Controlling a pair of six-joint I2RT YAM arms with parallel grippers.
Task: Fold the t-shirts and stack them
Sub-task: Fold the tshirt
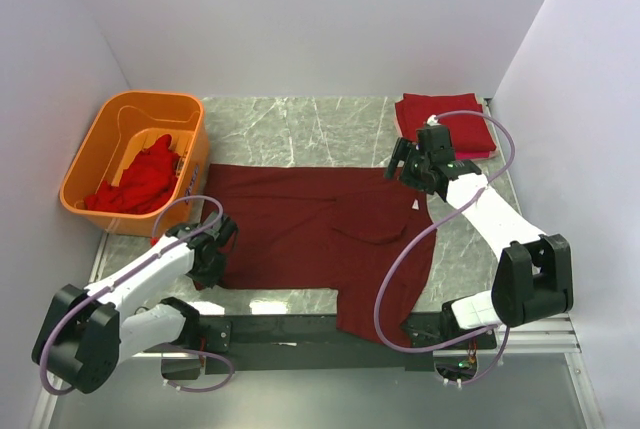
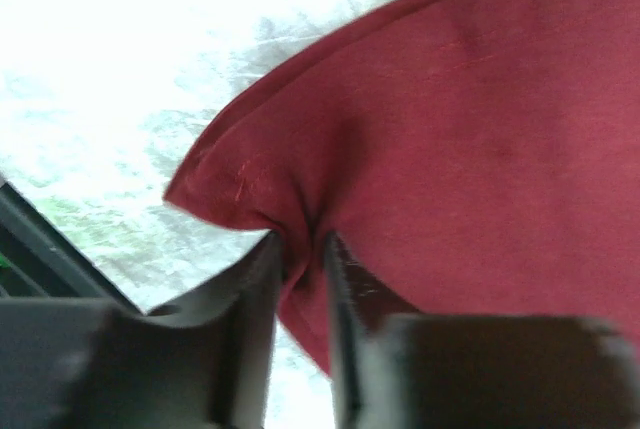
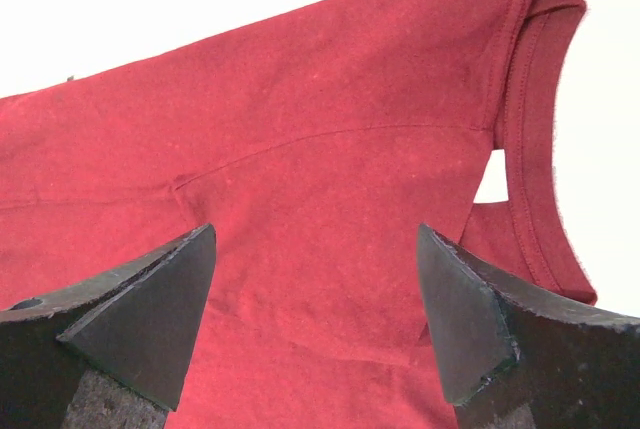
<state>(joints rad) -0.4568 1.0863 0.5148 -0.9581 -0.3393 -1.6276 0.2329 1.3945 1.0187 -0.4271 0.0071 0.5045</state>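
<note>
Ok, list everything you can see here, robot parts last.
maroon t-shirt: one, dark red, spread on the middle of the table
folded shirts: one stack, count unclear, bright red, far right corner
loose shirts: count unclear, bright red, heaped in the tub
tub: one, orange, far left
table: one, grey marble
left gripper: one, black, pinching the maroon t-shirt's near-left corner
right gripper: one, black, open over the maroon t-shirt near its collar

- Left gripper (image 2: 300, 247), fingers blurred at close range, the maroon t-shirt (image 2: 480, 149) corner lost between them.
- Red shirts (image 1: 140, 184) heaped in orange tub (image 1: 92, 149); number unclear.
</note>
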